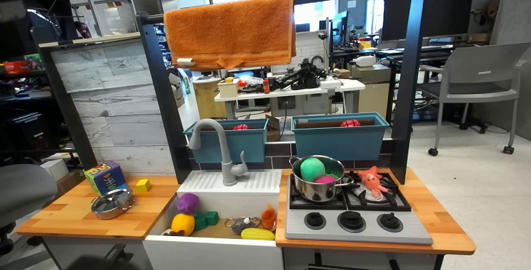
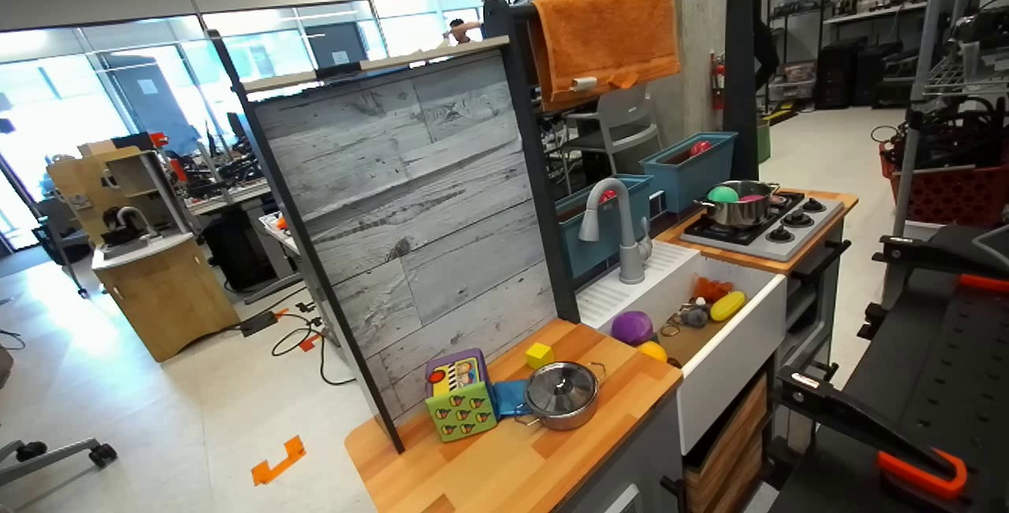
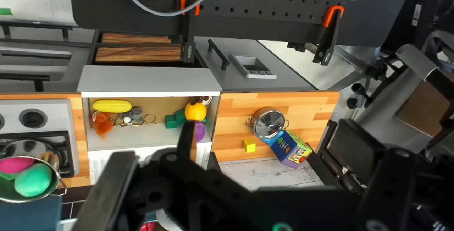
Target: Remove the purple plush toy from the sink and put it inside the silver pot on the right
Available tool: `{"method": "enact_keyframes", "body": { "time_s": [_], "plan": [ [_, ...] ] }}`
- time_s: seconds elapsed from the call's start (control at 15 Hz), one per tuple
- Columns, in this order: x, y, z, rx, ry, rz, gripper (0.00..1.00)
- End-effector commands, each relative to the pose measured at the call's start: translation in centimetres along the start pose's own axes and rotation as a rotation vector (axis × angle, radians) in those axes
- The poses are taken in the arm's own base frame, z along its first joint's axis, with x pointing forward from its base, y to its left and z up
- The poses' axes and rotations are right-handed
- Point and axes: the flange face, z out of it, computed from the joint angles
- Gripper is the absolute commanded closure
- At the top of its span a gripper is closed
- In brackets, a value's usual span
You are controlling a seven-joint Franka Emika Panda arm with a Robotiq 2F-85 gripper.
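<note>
The purple plush toy (image 1: 188, 203) lies in the back left corner of the white sink (image 1: 211, 253), against the yellow toy. It also shows in an exterior view (image 2: 632, 328) and, partly hidden by a finger, in the wrist view (image 3: 200, 131). The silver pot (image 1: 313, 191) stands on the stove with a green ball and a pink thing inside. It also shows in an exterior view (image 2: 745, 213) and at lower left in the wrist view (image 3: 32, 147). My gripper (image 3: 287, 142) is open and empty, high above the counter; its fingers are out of sight in both exterior views.
The grey faucet (image 1: 224, 149) rises behind the sink. A lidded metal pot (image 1: 112, 204), a yellow cube (image 1: 143, 185) and a colourful box (image 1: 105, 178) stand on the left counter. An orange towel (image 1: 230, 31) hangs from the bar. A red-orange toy (image 1: 373, 182) lies beside the pot.
</note>
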Motion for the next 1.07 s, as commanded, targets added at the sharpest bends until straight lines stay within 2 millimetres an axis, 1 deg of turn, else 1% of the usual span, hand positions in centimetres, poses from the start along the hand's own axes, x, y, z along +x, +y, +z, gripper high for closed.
{"method": "enact_keyframes", "body": {
  "time_s": [0.0,0.4,1.0],
  "plan": [
    [1.3,0.2,0.7,0.011,0.024,0.007,0.00],
    [2.9,0.3,1.5,-0.002,0.023,0.039,0.00],
    [4.9,0.6,1.8,-0.049,-0.042,0.073,0.00]
  ]
}}
